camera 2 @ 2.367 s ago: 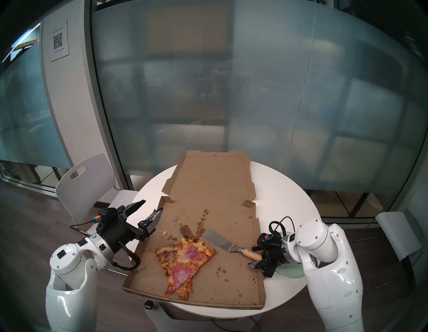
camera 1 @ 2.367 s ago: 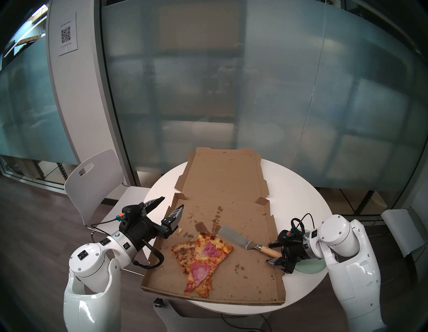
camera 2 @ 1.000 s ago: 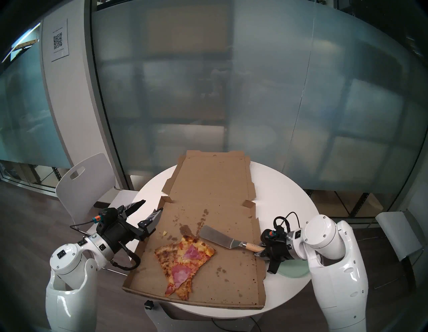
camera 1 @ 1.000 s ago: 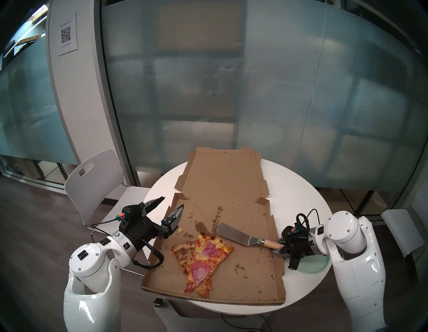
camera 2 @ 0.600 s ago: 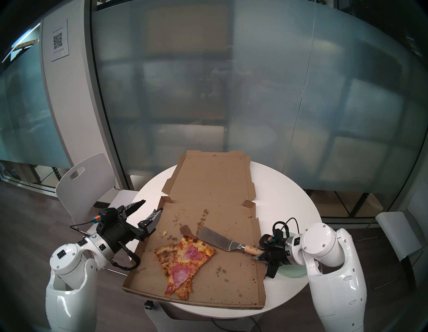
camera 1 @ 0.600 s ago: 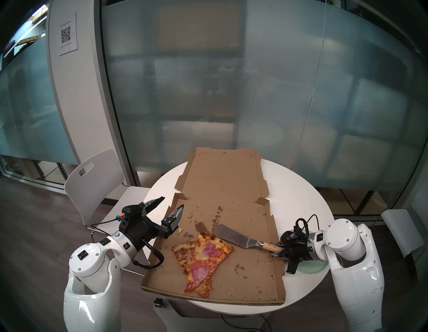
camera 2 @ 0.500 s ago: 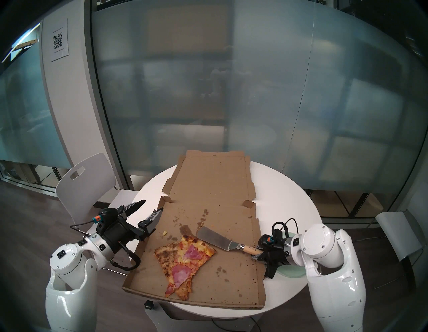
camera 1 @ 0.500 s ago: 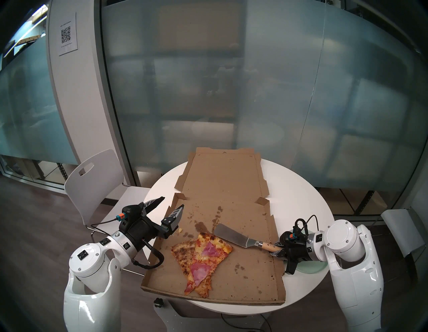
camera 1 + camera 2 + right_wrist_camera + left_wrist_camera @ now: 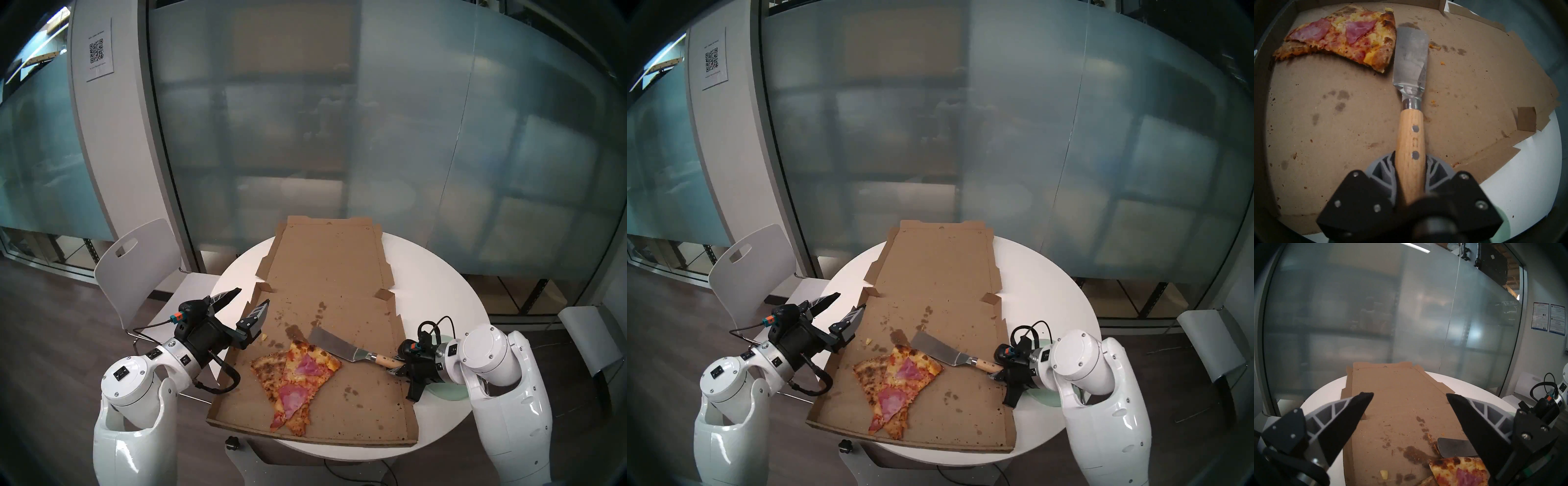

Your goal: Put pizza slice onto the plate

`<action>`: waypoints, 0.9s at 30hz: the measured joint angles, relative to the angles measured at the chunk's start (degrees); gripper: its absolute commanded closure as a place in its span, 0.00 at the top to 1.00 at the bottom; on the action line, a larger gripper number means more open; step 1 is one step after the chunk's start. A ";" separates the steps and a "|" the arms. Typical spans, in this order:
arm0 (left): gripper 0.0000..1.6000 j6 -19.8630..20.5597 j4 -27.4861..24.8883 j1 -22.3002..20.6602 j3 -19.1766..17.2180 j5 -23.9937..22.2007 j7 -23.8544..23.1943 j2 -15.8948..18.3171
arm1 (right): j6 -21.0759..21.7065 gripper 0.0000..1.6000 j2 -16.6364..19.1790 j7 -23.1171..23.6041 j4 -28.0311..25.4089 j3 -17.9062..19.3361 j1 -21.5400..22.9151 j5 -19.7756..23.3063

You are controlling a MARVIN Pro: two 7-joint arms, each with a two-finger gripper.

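Spatula (image 9: 334,346) now nearer pizza slice (image 9: 298,380), blade at 1 o'clock of crust; right gripper (image 9: 398,366) clamped on handle, left gripper (image 9: 249,300) spread, idle. Scoop likely next; plate (image 9: 449,393) empty.

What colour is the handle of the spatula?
The spatula handle is light tan wood with two metal rivets, clearest in the right wrist view.

QR code sheet (image 9: 98,51) — wording illegible, posters (image 9: 1548,319) unreadable

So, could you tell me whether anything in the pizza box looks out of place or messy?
Yes: the ham pizza slice lies overlapping a plainer slice rather than flat on the box. The cardboard also shows dark grease stains and scattered crumbs.
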 measured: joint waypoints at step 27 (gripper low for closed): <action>1.00 0.00 0.00 0.00 0.00 0.00 -0.01 -0.01 | -2.94 0.00 -0.50 3.24 -2.22 4.02 -4.85 3.52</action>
